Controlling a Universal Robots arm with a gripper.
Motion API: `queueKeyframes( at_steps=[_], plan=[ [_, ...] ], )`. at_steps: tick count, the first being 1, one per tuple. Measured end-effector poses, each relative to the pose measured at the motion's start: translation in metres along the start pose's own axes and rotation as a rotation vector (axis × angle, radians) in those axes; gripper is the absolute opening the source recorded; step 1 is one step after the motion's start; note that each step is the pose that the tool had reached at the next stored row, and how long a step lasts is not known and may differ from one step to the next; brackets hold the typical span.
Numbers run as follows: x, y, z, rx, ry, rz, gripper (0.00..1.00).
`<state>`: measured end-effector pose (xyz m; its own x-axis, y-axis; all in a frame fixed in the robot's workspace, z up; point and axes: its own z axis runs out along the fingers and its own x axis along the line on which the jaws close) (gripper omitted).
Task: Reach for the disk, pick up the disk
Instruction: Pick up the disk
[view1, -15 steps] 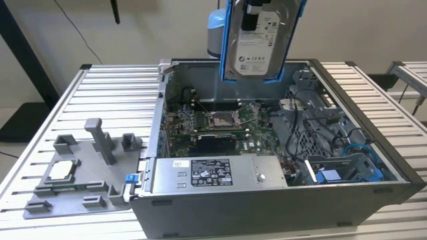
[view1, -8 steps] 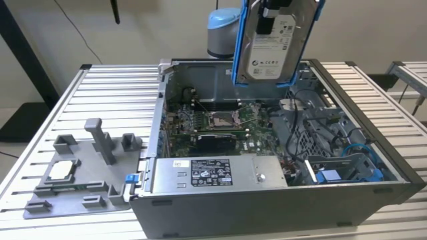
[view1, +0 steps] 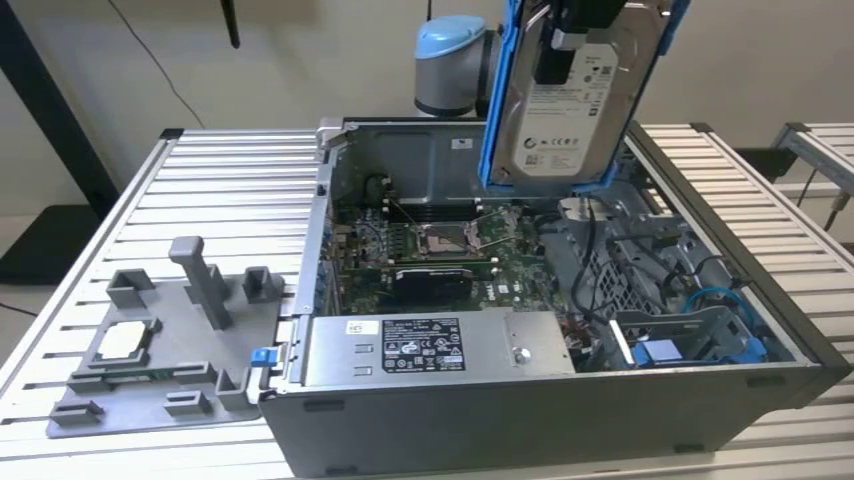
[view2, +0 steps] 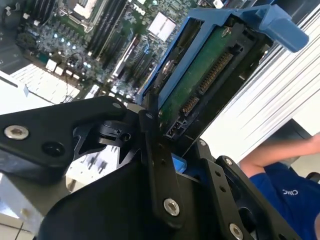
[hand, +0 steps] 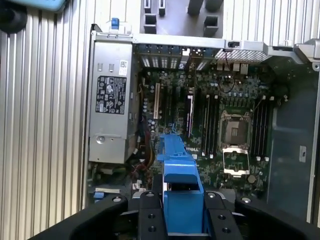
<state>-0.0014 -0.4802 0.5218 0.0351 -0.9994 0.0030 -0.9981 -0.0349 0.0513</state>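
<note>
Disk (view1: 577, 100) is off the chassis and in the air, held upright above the far right part of the open computer case (view1: 534, 420). White label faces the exterior camera, blue carrier frame (view1: 497, 110) runs down both long edges. Its lower end hangs just over the case's far wall, not touching anything below.

Hand (view2: 167, 150) is clamped on the disk: in the second wrist view the black fingers (view2: 155, 165) sit closed against the connector end, with the green circuit board side and the blue frame between them. In the first wrist view the hand (hand: 182, 210) grips the blue frame edge-on, looking straight down into the case.

Below the disk: motherboard (view1: 441, 240) with the empty CPU socket (view1: 443, 238) near its middle. Grey power supply (view1: 427, 345) with a black-and-white label lies along the near wall of the case. Empty drive bay with blue clips (view1: 667, 355) is at the near right corner; blue cable (view1: 727, 300) loops beside it.

Case lies on its side on the slatted aluminium worktop (view1: 200, 190). On the exterior view's left, right beside the case, a grey fixture plate (view1: 154, 375) sits on the worktop with an upright post (view1: 200, 280) and a small square silver chip (view1: 120, 340) in one of its pockets.

Arm's blue-capped joint (view1: 450, 65) is visible behind the case's far wall. A person's arm and blue sleeve (view2: 287, 192) appear in the second wrist view, off to the side of the worktop.
</note>
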Motion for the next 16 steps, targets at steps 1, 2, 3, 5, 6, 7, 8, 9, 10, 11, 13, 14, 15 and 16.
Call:
queueKeyframes(
  at_steps=[1,2,3,5,6,7,8,9,10,11,13,14,15,16],
  plan=[
    [0.0031,-0.0004,0.0000,-0.0001,0.0000,0.000,0.00],
    [0.0062,-0.0008,0.0000,-0.0001,0.0000,0.000,0.00],
    [0.0092,-0.0013,0.0000,-0.0002,0.0000,0.000,0.00],
    [0.0147,-0.0026,0.0000,-0.0003,0.0001,0.000,0.00],
    [0.0175,-0.0034,0.0000,-0.0003,0.0001,0.000,0.00],
    [0.0202,-0.0043,0.0001,-0.0003,0.0000,0.000,0.00],
    [0.0228,-0.0050,0.0001,-0.0003,0.0000,0.000,0.00],
    [0.0259,-0.0060,0.0002,-0.0003,-0.0001,0.000,0.00],
    [0.0284,-0.0069,0.0002,-0.0003,0.0000,0.000,0.00],
    [0.0310,-0.0078,0.0002,-0.0004,0.0001,0.000,0.00],
    [0.0361,-0.0098,0.0003,-0.0005,0.0000,0.000,0.00],
    [0.0385,-0.0110,0.0002,-0.0005,0.0001,0.000,0.00],
    [0.0407,-0.0120,0.0002,-0.0005,0.0001,0.000,0.00],
    [0.0430,-0.0131,0.0002,-0.0005,0.0001,0.000,0.00]
  ],
)
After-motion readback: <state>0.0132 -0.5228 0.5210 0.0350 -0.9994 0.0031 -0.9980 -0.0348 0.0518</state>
